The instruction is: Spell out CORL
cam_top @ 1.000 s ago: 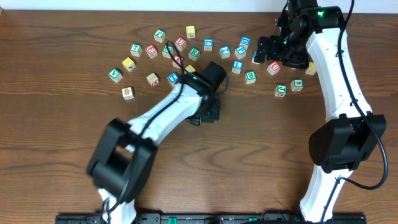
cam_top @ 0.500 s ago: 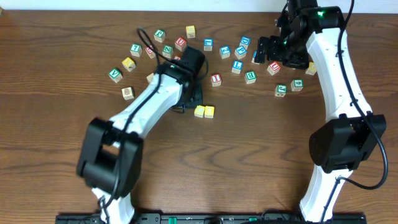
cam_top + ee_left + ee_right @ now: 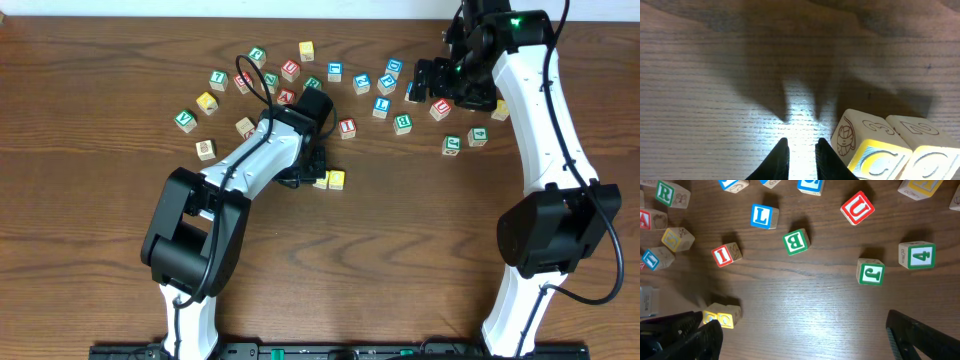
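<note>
Left gripper [image 3: 801, 148] just left of yellow cubes [image 3: 875, 157], nearly closed, empty; right gripper [image 3: 802, 325] spread wide, empty.

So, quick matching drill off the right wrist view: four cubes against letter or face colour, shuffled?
Things:
1. L cube
2. U cube
3. B cube
4. CO pair

Colours:
a. yellow
b. green
c. blue
d. red

Pairs: 1-c, 2-d, 3-b, 4-a
</note>
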Motion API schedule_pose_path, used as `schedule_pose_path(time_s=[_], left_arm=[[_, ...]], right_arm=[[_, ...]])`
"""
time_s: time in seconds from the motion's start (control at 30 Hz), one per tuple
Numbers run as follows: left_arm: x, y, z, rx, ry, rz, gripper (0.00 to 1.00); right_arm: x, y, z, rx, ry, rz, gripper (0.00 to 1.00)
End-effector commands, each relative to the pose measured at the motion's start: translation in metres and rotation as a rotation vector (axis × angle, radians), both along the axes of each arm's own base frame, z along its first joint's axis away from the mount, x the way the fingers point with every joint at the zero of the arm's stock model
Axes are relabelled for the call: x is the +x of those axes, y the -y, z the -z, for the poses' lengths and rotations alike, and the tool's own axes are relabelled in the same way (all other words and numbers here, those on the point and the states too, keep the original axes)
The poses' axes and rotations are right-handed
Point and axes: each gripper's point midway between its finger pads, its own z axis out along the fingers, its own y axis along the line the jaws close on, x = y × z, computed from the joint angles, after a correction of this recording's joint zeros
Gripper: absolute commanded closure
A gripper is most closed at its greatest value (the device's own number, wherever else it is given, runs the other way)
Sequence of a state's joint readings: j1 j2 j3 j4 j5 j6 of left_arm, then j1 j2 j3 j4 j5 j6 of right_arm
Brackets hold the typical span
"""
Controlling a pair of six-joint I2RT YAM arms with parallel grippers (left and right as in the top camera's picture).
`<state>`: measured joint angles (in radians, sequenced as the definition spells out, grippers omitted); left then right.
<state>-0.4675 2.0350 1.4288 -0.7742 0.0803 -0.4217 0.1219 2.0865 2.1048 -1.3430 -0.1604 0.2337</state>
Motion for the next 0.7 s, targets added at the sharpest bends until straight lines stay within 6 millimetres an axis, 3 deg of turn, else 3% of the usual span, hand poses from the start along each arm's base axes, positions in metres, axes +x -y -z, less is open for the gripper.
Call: schedule_pose_path(time_s=[0.0, 0.67], left_arm=[[-0.006, 0.002, 0.001, -0.021, -0.024, 0.011, 0.81], [-0.017, 0.011, 0.001, -0.068, -0.076, 0.020, 0.81]], right_arm=[[0.003, 0.001, -0.003, -0.002, 0.011, -0.004, 0.01], [0.002, 0.001, -0.003, -0.002, 0.007, -0.004, 0.01]])
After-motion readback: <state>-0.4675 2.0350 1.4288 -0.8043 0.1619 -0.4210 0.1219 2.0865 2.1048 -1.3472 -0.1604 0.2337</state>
